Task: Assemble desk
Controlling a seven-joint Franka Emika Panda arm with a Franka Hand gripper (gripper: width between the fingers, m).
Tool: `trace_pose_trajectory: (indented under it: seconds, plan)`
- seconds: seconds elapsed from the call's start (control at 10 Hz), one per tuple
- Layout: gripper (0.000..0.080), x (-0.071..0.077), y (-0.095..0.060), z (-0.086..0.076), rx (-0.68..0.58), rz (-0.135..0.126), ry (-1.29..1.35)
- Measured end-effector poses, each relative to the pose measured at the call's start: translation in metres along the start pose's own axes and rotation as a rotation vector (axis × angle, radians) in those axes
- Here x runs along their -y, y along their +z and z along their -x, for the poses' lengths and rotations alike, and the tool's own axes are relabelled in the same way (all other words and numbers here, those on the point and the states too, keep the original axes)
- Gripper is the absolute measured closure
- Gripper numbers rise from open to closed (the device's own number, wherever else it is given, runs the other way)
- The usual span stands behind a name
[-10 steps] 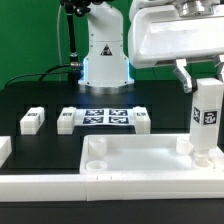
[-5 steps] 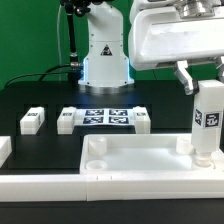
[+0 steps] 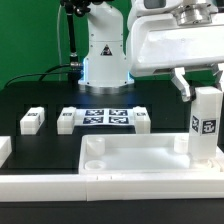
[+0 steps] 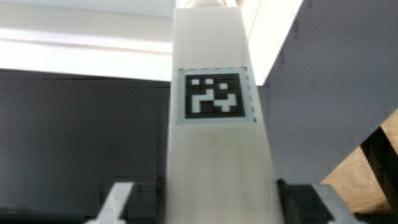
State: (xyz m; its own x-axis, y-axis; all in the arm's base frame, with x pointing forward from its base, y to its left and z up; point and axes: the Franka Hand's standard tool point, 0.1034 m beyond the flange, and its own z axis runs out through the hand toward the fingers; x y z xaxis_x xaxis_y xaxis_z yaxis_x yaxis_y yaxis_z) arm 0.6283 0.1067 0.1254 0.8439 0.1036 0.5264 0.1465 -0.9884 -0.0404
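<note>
The white desk top (image 3: 130, 152) lies flat at the front, its round corner sockets facing up. My gripper (image 3: 203, 88) is shut on a white square leg (image 3: 206, 125) and holds it upright, with its lower end at the near right corner socket. In the wrist view the tagged leg (image 4: 217, 130) fills the middle between my gripper's (image 4: 210, 205) fingers (image 4: 121, 200). Three more tagged legs lie on the black table behind the top: one at the exterior view's left (image 3: 32, 120), one beside the marker board (image 3: 68, 120) and one on its other side (image 3: 140, 121).
The marker board (image 3: 105, 117) lies at the table's middle in front of the robot base (image 3: 105, 65). A white block (image 3: 4, 148) sits at the exterior view's left edge. A low white rail (image 3: 100, 188) runs along the front.
The held leg has sunk slightly over the corner socket. The desk top has shifted slightly toward the exterior view's left. Nothing else has moved.
</note>
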Motion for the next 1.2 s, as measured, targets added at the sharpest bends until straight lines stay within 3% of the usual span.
trace_pose_trajectory:
  seconds: [0.8,0.9,1.0,1.1,1.2]
  plan:
    - [0.0509,0.0031,0.0016,0.0052,-0.067,0.004,0.022]
    - [0.0301,0.0031,0.0016,0.0053,-0.067,0.004,0.022]
    - [0.0301,0.0030,0.0016,0.0053,-0.067,0.005,0.022]
    - [0.0181,0.0030,0.0016,0.0053,-0.067,0.005,0.022]
    - [0.0159,0.0030,0.0016,0.0053,-0.067,0.005,0.022]
